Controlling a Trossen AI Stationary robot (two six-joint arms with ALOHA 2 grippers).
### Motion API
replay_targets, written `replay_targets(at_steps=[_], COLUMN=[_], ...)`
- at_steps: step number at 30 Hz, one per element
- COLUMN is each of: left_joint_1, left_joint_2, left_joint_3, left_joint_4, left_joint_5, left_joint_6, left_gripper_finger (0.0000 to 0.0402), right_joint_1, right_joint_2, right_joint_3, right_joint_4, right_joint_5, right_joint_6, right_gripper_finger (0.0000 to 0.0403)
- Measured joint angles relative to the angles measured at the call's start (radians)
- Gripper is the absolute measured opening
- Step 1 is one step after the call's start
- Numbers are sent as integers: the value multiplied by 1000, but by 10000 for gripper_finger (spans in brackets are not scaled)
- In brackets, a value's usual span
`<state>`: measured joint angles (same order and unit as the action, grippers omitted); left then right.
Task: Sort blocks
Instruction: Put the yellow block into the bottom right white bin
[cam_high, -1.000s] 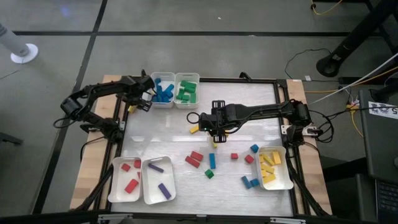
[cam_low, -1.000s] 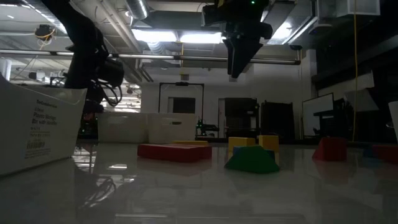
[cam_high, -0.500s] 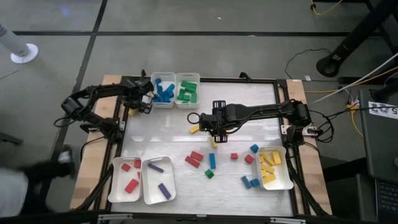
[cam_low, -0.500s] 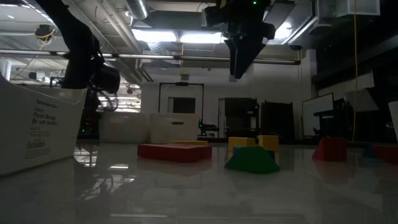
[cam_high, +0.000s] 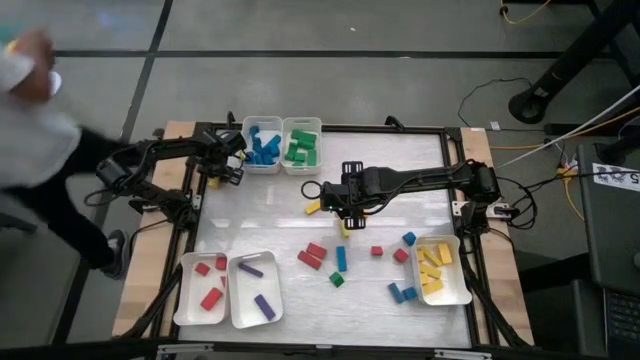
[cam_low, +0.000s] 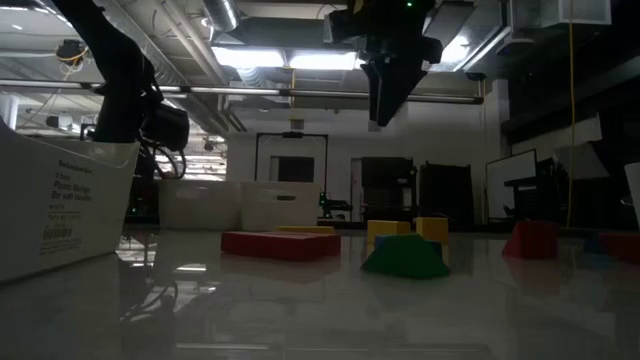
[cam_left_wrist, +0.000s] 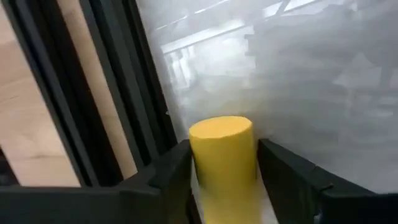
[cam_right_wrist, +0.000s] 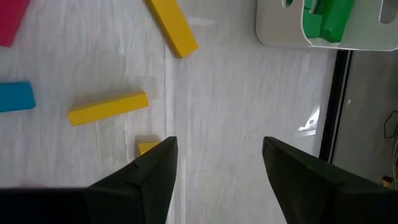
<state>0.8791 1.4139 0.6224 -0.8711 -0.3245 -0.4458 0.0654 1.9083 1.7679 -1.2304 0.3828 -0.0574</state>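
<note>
Left to right. A person is seen blurred at the far left edge of the high view, off the table.

Left gripper (cam_high: 232, 163) is positioned at the table's left rim, beside the white rectangular tray of blue blocks (cam_high: 262, 146). A yellow cylindrical block (cam_left_wrist: 224, 163) is seen between its fingers in the left wrist view; the jaws look closed on it, though actual contact can't be confirmed. Step in hand is judged as carrying this yellow piece; next move calls for a long transfer across to the white tray of yellow blocks (cam_high: 441, 271) at the right near corner, or a handover.

Adjacent white tray of green blocks (cam_high: 300, 144) is part filled. Near-left white trays hold red blocks (cam_high: 205, 285) and purple blocks (cam_high: 256, 289).

Right gripper (cam_high: 343, 205) is held over table centre, jaws spread, nothing gripped. A yellow bar block (cam_right_wrist: 108, 109) and a second yellow bar (cam_right_wrist: 172, 27) lie below it; one is the likely next pick.

Loose red, blue and green blocks are scattered centre to right, unsorted. Roughly half done, by estimate.
</note>
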Motion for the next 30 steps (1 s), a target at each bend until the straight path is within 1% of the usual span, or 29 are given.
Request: replay_targets(at_steps=[4, 5, 11, 13, 15, 19, 25, 28, 30], left_joint_1=[0, 0, -1, -3, -14, -40, -121, -178, -225], left_joint_2=[0, 0, -10, -24, -45, -119, -271, -353, -402], left_joint_3=[0, 0, 3, 14, 29, 65, 73, 73, 73], left_joint_4=[0, -1, -14, -42, -83, -120, -120, -91, -51], left_joint_5=[23, 26, 56, 94, 158, 252, 416, 455, 462], left_joint_6=[5, 6, 9, 11, 12, 5, -83, -129, -175], left_gripper_finger=[119, 114, 114, 114, 114, 114, 114, 114, 114], right_joint_1=[1, 1, 1, 1, 1, 1, 1, 1, 1], right_joint_2=[0, -1, -29, -50, -71, -124, -221, -277, -325], right_joint_3=[0, 0, 0, 0, 0, 0, 0, -5, -38], right_joint_4=[-8, -20, -137, -170, -201, -241, -283, -291, -278], right_joint_5=[3, 6, 22, 34, 42, 68, 71, 72, 71], right_joint_6=[0, 0, 50, 69, 86, 129, 205, 252, 272], right_gripper_finger=[234, 234, 234, 234, 234, 234, 234, 234, 234])
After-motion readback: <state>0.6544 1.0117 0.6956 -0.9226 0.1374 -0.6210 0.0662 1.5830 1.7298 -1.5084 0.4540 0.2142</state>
